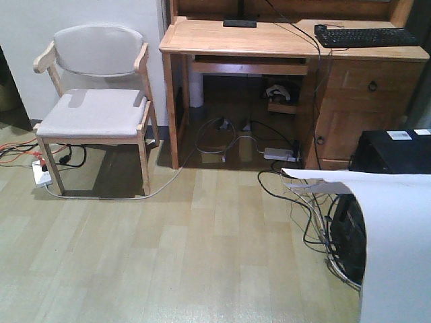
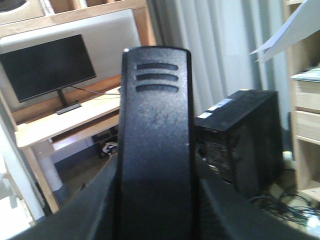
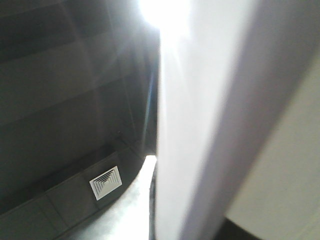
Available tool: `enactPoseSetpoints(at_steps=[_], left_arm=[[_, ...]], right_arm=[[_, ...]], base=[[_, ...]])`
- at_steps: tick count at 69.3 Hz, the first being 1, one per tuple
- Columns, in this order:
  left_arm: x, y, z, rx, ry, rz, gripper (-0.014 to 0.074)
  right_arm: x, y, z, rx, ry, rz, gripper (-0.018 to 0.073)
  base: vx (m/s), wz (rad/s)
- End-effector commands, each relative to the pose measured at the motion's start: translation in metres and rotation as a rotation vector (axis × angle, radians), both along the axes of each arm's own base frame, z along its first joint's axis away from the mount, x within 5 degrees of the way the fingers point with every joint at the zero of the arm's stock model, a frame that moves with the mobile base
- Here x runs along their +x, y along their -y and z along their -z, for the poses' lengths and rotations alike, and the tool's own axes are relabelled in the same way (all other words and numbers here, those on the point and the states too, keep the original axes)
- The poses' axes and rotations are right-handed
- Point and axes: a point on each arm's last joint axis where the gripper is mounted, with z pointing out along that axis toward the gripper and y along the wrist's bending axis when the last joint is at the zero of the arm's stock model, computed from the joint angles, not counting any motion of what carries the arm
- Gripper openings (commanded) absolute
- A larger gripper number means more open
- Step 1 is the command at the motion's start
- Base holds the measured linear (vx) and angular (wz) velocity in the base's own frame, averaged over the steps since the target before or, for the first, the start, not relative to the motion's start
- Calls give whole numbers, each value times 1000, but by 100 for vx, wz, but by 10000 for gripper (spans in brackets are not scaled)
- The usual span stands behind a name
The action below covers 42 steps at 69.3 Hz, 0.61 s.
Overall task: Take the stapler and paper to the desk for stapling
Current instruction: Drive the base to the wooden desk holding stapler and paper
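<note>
Where the left claw point(image 2: 156, 202) is seen from its own wrist, its dark fingers point(image 2: 105, 207) are pressed in from both sides on a black ridged body, taken to be the stapler point(image 2: 155, 125). The stapler is thus pinched, and its long axis runs straight out from the claw, upright in that view. No orange patch or label is shown on this face.

The right claw is closed on the paper. The paper point(image 3: 200, 125) is seen almost edge-on, just beside that wrist camera. In the front view it is held off the floor point(image 1: 168, 256) at the lower right, curling over, which suggests a pinch there.

The desk point(image 1: 229, 42) lies ahead of both claws, well apart from them across the floor. Neither thing is yet set on it. Its right half is taken by a keyboard point(image 1: 367, 35), and bare wood is left toward the left and middle. A chair point(image 1: 94, 111) stands beside its left end, and a black tower point(image 1: 394, 151) stands just behind the paper.

A forward approach is judged to come next, with the paper carried up and leftward past the tower. Which arm is nearer cannot be told.
</note>
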Motion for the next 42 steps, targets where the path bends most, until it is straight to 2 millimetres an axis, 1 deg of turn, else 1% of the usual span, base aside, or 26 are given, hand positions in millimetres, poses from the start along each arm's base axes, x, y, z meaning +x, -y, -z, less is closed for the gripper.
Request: enactPoseSetpoints(at_steps=[1, 19, 42], left_arm=[[-1, -1, -19, -89, 109, -1, -6], [-1, -1, -19, -89, 109, -1, -6], [-1, -1, -19, -89, 109, -1, -6]], right_arm=[[-7, 1, -13, 18, 118, 6, -2], [-7, 1, -12, 18, 117, 7, -2], [-7, 1, -12, 18, 117, 7, -2]], base=[[29, 6], [35, -5], [43, -12]])
